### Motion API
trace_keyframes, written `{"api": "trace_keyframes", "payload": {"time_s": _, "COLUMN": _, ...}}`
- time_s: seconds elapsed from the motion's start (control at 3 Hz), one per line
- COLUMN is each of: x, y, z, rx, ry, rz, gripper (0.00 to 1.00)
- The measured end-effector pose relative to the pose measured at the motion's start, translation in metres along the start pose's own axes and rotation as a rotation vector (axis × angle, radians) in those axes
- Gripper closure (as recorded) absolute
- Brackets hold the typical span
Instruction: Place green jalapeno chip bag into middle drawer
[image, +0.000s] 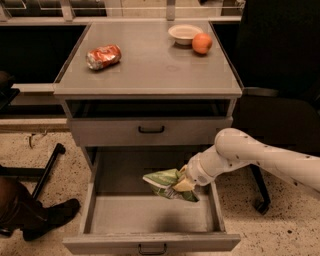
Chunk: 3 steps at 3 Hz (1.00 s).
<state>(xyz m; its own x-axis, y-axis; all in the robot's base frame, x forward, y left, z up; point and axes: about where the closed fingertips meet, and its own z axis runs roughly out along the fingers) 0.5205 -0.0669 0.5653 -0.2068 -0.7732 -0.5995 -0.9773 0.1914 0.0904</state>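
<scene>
The green jalapeno chip bag (164, 182) is crumpled, with lighter patches, and hangs inside the open middle drawer (150, 242), at its right side just above the floor. My gripper (183, 184) is shut on the bag's right end. My white arm reaches in from the right over the drawer's right wall. The drawer is pulled far out, with a small dark handle on its front.
A shallower grey drawer (150, 131) with a black handle is closed above. On the cabinet top lie a crushed red-orange can (103, 56), a white bowl (184, 33) and an orange fruit (202, 43). A person's dark shoe (47, 216) and a chair leg (45, 172) are at left.
</scene>
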Motion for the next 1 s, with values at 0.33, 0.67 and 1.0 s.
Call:
{"api": "trace_keyframes", "payload": {"time_s": 0.33, "x": 0.0, "y": 0.0, "z": 0.0, "rx": 0.0, "ry": 0.0, "rz": 0.0, "gripper": 1.0}}
{"api": "trace_keyframes", "payload": {"time_s": 0.67, "x": 0.005, "y": 0.0, "z": 0.017, "rx": -0.024, "ry": -0.023, "rz": -0.002, "gripper": 1.0}}
{"api": "trace_keyframes", "payload": {"time_s": 1.0, "x": 0.016, "y": -0.006, "z": 0.068, "rx": -0.066, "ry": -0.041, "rz": -0.025, "gripper": 1.0}}
